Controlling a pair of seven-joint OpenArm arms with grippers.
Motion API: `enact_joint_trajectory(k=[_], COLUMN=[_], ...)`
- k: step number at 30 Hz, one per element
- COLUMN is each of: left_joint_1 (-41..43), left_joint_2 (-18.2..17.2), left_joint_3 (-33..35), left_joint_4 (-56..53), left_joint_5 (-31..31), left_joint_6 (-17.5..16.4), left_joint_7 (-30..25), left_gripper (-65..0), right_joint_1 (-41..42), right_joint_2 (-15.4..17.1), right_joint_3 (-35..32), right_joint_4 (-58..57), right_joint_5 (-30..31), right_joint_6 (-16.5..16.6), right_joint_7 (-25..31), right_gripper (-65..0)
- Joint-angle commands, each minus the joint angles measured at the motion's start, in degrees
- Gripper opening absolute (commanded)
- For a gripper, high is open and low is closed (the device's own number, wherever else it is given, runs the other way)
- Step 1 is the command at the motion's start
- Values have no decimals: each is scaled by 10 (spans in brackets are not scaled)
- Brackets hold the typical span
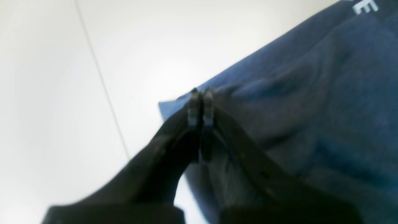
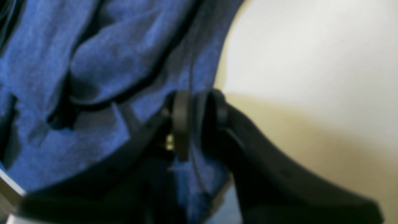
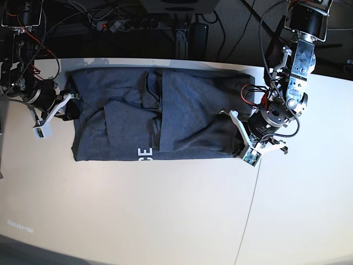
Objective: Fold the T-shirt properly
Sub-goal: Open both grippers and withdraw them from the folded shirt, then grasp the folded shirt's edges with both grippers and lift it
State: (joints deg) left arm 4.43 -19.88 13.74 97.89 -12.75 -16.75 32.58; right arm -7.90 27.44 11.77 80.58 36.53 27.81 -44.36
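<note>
The T-shirt [image 3: 160, 121] is seen spread in a wide band across the far half of the white table [image 3: 165, 210], already partly folded lengthwise. Its opposite short ends are near the left gripper [image 1: 201, 93] and the right gripper [image 2: 196, 96], the left jaws shut and the right jaws still closing. Soft, limp, light fabric is judged best held at corners and hems.

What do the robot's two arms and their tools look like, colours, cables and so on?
Both tools, the left tool and the right tool, have slim curved black fingers. In the base view each wrist carries white bracket pieces on a round black-and-silver body. The left arm is silver-grey, with black cables looping alongside and red wiring near the wrist.
</note>
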Motion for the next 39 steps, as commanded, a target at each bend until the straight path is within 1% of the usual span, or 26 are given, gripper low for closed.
enact_joint_trajectory(k=[1, 3, 5, 7, 10, 15, 21, 28, 32, 39], left_joint_1=[-4, 3, 10, 17, 23, 31, 54, 85, 91, 90], left_joint_2=[-9, -21, -31, -37, -39, -39, -40, -40, -43, -64], left_joint_3=[-3, -3, -3, -6, -16, -54, -96, -97, -97, -97], left_joint_4=[11, 11, 11, 11, 11, 11, 10, 6, 6, -29], left_joint_5=[-3, -3, -3, -3, -3, -3, -3, -2, 8, 8], left_joint_6=[-10, -10, -10, -10, -8, -8, -9, -11, -11, -11], left_joint_7=[-12, -13, -13, -13, -13, -13, -12, -12, -10, -12], left_gripper=[-650, -650, -650, -650, -650, -650, -650, -650, -650, -650], right_joint_1=[-2, -2, -2, -2, 0, 0, 0, 3, 16, 25], right_joint_2=[3, 3, 3, 3, 3, 3, 3, 3, 3, 3], right_joint_3=[-2, -2, -2, -2, -2, -2, -2, 1, 10, 32], right_joint_4=[-11, -23, -30, -32, -32, -24, 38, 102, 110, 110], right_joint_5=[-22, -22, -23, -38, -57, -54, -54, -55, -54, -55], right_joint_6=[45, 45, 45, 45, 45, 45, 45, 45, 45, 45], right_joint_7=[-24, -15, -4, 5, 24, 50, 53, 54, 53, 42], right_gripper=[-583, -650, -650, -650, -650, -650, -650, -650, -650, -650])
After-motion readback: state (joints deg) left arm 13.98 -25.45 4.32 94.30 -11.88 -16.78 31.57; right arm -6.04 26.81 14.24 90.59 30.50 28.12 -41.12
